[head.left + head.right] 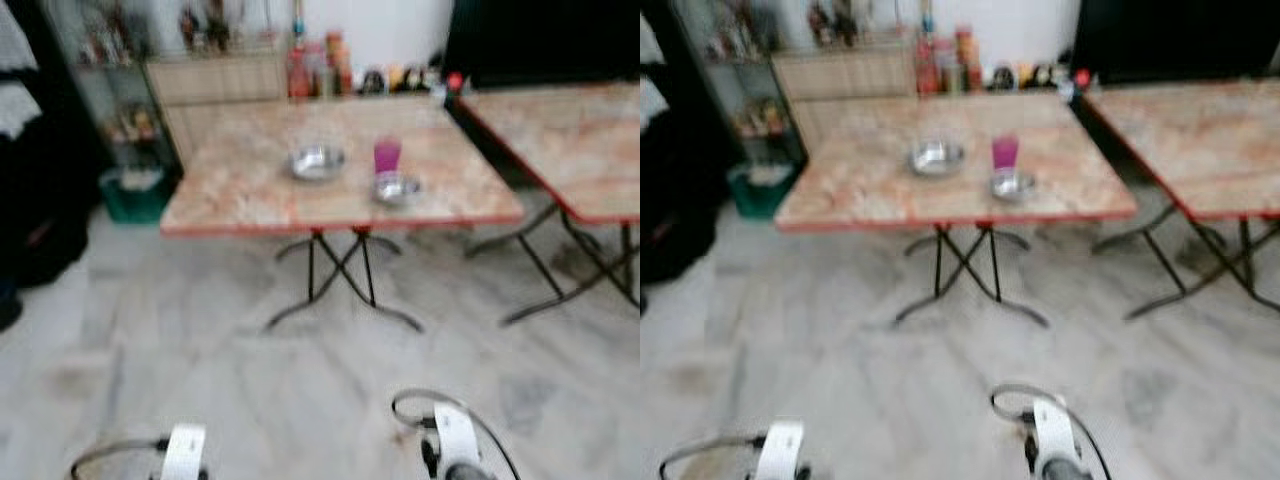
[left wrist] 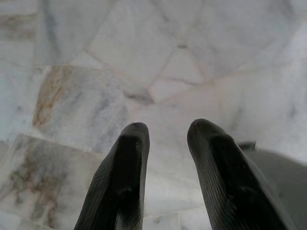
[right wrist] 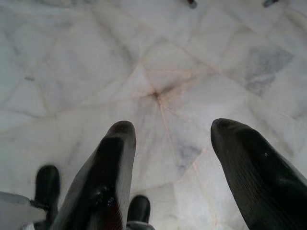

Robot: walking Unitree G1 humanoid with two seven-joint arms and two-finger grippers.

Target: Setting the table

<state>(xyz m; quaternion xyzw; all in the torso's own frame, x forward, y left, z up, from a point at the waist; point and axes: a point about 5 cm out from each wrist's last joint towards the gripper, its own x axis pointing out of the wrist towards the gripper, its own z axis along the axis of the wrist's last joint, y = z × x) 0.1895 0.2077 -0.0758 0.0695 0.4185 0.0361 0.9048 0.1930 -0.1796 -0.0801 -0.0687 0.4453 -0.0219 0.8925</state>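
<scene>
A folding table (image 1: 250, 190) with a marbled pink top and red edge stands ahead of me. On it sit a larger steel bowl (image 1: 317, 161), a smaller steel bowl (image 1: 396, 188) and a pink cup (image 1: 387, 155) just behind the small bowl. Both arms hang low at the bottom of the head views, far short of the table. My left gripper (image 2: 166, 129) is open over bare marble floor, nothing between its fingers. My right gripper (image 3: 172, 127) is open wider, also over the floor and empty.
A second matching table (image 1: 570, 140) stands to the right. Behind the first table a low cabinet (image 1: 215, 85) carries bottles and jars (image 1: 315, 65). A glass shelf and a green bin (image 1: 135, 195) are at the left. Marble floor (image 1: 250, 380) lies between me and the tables.
</scene>
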